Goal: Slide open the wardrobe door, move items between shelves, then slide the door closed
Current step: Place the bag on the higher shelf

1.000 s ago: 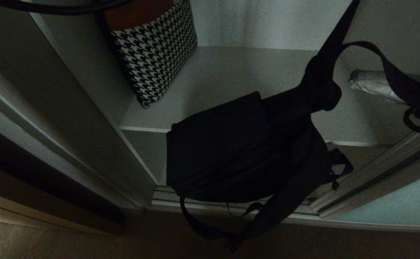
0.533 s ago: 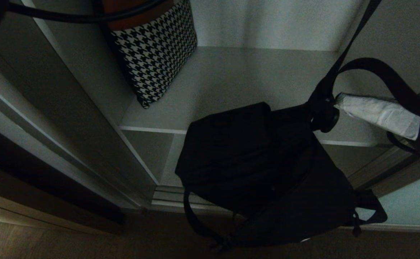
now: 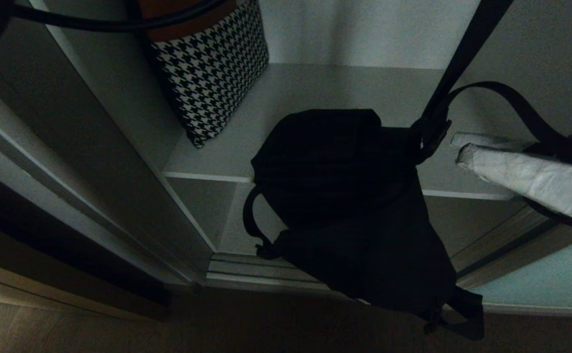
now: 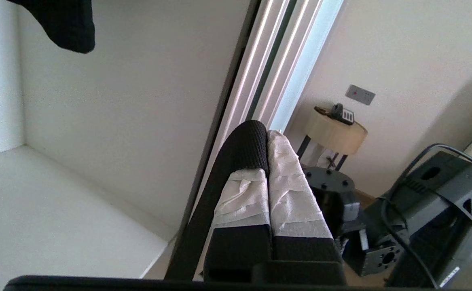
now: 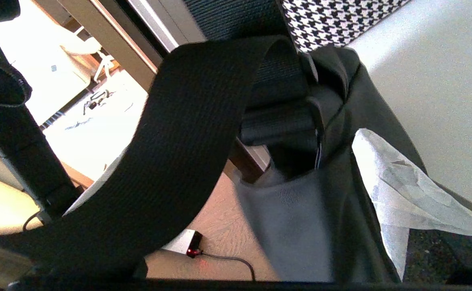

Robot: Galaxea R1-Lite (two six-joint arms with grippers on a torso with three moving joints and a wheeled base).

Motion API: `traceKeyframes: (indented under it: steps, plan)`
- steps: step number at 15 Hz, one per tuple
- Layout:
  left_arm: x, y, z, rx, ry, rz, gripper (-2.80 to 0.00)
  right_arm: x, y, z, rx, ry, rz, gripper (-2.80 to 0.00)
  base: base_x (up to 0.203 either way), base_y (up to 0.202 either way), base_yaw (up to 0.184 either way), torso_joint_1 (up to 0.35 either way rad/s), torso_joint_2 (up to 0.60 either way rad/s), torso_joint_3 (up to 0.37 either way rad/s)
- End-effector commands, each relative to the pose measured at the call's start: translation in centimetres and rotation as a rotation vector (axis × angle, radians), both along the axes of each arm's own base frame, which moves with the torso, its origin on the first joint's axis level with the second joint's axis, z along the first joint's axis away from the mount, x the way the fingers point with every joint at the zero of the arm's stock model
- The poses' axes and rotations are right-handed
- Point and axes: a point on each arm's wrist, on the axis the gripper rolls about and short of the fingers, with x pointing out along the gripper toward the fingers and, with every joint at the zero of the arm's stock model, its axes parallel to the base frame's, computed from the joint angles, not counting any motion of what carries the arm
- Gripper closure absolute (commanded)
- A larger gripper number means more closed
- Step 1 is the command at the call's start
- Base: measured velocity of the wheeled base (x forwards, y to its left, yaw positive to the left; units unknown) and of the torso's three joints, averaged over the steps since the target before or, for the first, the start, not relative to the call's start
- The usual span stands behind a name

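Note:
The black bag (image 3: 344, 196) hangs by its straps in front of the white shelf (image 3: 315, 93), its top overlapping the shelf's front edge. One strap (image 3: 467, 44) runs up out of the head view. My left gripper (image 4: 266, 135) is shut, with that black strap (image 4: 240, 157) pinched at its tips. At the right, my right gripper (image 3: 458, 148) stands open beside the bag. A strap loop (image 3: 511, 98) arches over it. In the right wrist view a wide strap (image 5: 179, 153) covers one side and one taped finger (image 5: 397, 194) shows. The teal sliding door (image 3: 550, 279) stands slid aside at the lower right.
A black-and-white houndstooth bag (image 3: 212, 68) leans at the shelf's left end. The door tracks (image 3: 246, 269) run along the wardrobe's floor edge, above a wood floor (image 3: 119, 333). A lower compartment (image 3: 202, 206) lies under the shelf.
The bag has swung right and then risen, so its top now overlaps the shelf edge. My right gripper has come in from the right and its fingers have spread apart.

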Motion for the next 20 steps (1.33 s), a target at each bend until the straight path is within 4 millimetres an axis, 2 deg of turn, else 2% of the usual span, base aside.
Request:
traceKeyframes:
  steps: [1,6,14,15,20]
  plan:
    - [0.0,-0.2,-0.1,0.005,0.002,-0.003,0.00,0.8,0.6,-0.2,-0.010,0.015,0.006,-2.80,0.000,0.000,0.000,0.000,0.00,0.000]
    - [0.0,-0.4,-0.3,0.008,0.002,-0.011,0.00,3.0,2.0,-0.6,0.010,-0.017,-0.001,-2.80,0.000,0.000,0.000,0.000,0.00,0.000]
    - [-0.2,0.0,0.1,-0.004,-0.004,-0.010,0.00,3.7,2.5,-1.2,-0.006,0.006,0.003,-2.80,0.000,0.000,0.000,0.000,0.00,0.000]
    - [-0.3,0.1,0.1,-0.005,-0.004,-0.011,0.00,3.8,2.6,-1.3,-0.008,0.007,0.004,0.00,0.000,0.000,0.000,0.000,0.00,0.000]
    - [-0.2,-0.1,0.1,-0.012,-0.001,-0.012,0.00,4.4,3.3,-1.8,-0.020,0.025,0.015,0.00,0.000,0.000,0.000,0.000,0.00,0.000]
